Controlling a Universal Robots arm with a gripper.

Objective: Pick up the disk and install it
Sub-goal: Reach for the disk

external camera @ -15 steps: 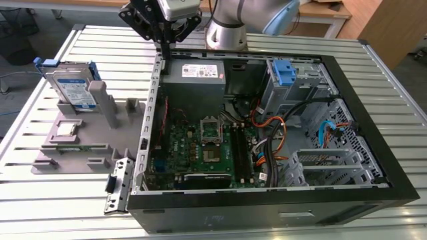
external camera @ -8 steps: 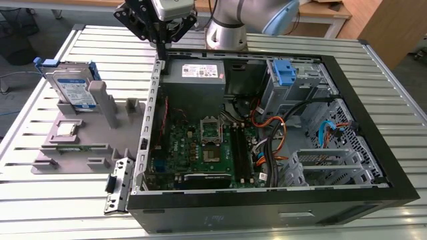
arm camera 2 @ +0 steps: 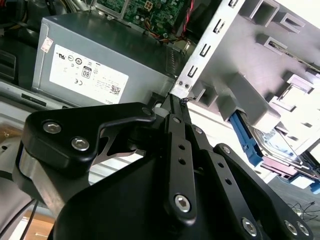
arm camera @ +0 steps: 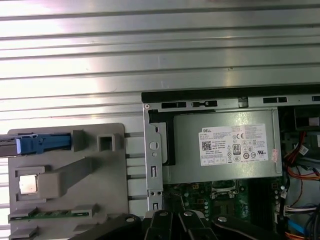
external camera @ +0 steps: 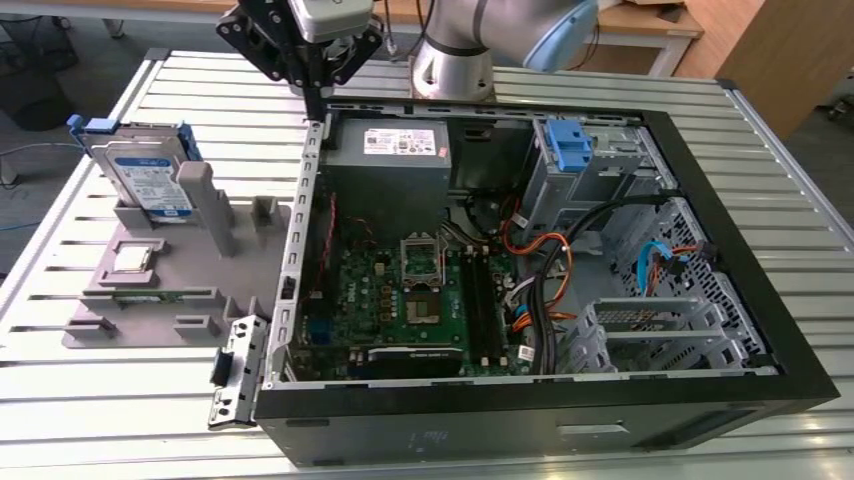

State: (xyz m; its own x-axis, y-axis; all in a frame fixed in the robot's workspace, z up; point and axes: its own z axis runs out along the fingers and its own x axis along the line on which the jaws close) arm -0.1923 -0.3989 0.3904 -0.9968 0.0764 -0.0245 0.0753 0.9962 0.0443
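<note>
Fingers (arm camera 2: 180, 150) pressed together and empty, the gripper (external camera: 319, 112) is hovering at the computer case's (external camera: 534, 410) corner; the disk (external camera: 144, 172) is standing on edge toward the exterior view's left.

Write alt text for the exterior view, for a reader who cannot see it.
The robot's hand, shut and empty, hangs over a corner of the open computer case, by the power supply. At the exterior view's left, the disk stands upright in a grey holder on the table.
</note>
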